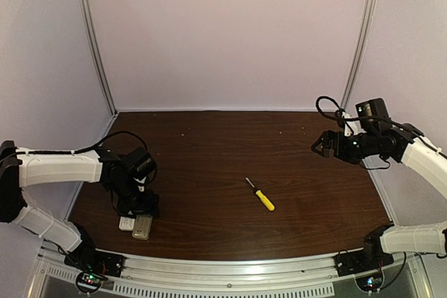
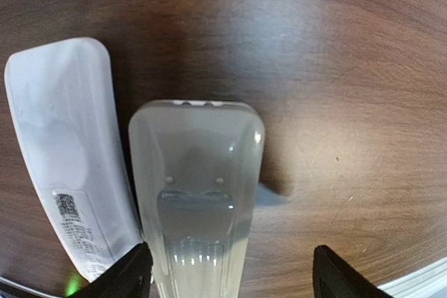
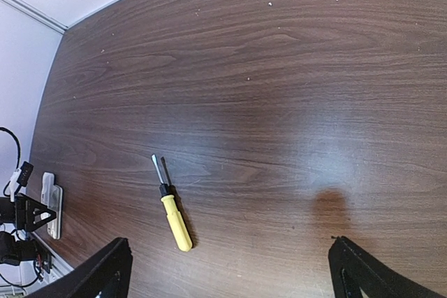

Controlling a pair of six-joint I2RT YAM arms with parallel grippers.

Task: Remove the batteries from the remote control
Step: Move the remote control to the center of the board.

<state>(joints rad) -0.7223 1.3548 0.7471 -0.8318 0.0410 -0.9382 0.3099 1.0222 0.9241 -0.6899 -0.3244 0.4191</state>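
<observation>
Remote (image 2: 195,193) lies between spread fingers (image 2: 133,275) of the left tool (image 2: 234,275).

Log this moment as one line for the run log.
left gripper open above grey remote | right gripper open, empty | white remote beside it | screwdriver mid-table | batteries unseen

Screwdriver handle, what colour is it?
Yellow; the screwdriver shows best in the right wrist view.

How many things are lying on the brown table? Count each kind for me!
Remotes: 2 (white remote, grey remote)
Screwdriver: 1
Total: 3
</observation>
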